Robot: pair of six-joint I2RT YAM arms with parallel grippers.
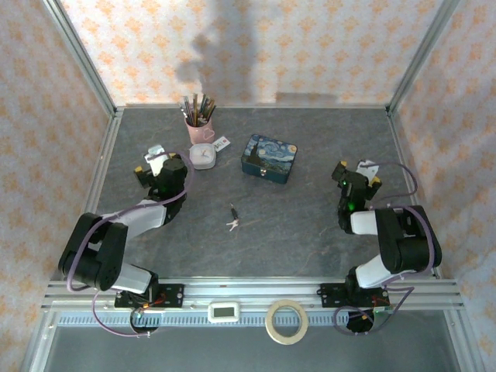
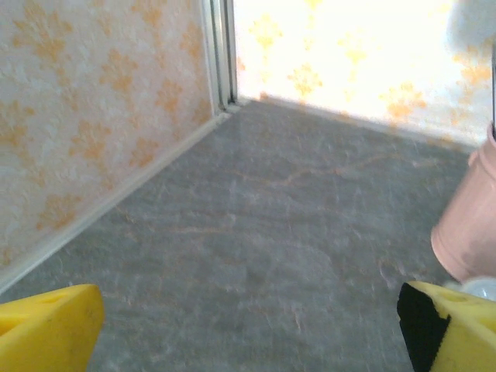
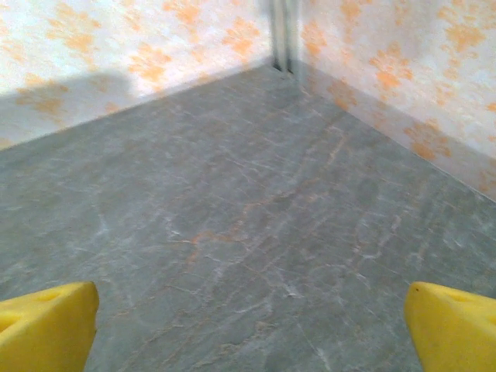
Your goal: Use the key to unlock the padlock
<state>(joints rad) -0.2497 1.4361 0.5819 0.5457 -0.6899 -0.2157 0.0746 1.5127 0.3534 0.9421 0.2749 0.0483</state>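
Observation:
The tiny dark padlock (image 1: 233,211) lies on the grey table (image 1: 310,225) near the middle, with the small silvery key (image 1: 232,225) bunch right beside it on the near side. Neither gripper touches them. My left gripper (image 1: 155,158) sits at the back left, well away from the padlock, near a pink cup. Its yellow fingers (image 2: 46,329) stand wide apart over bare table, so the left gripper (image 2: 248,333) is open and empty. My right gripper (image 1: 358,170) is on the right side of the table. In its wrist view the right gripper (image 3: 248,325) is open with only table between its fingers.
A pink cup (image 1: 198,124) of pencils, also at the right edge of the left wrist view as the pink cup (image 2: 469,217), stands at the back left beside a small white clock. The blue painted box (image 1: 269,159) stands behind the padlock. A tape roll (image 1: 287,322) and a white timer (image 1: 225,311) lie on the front rail.

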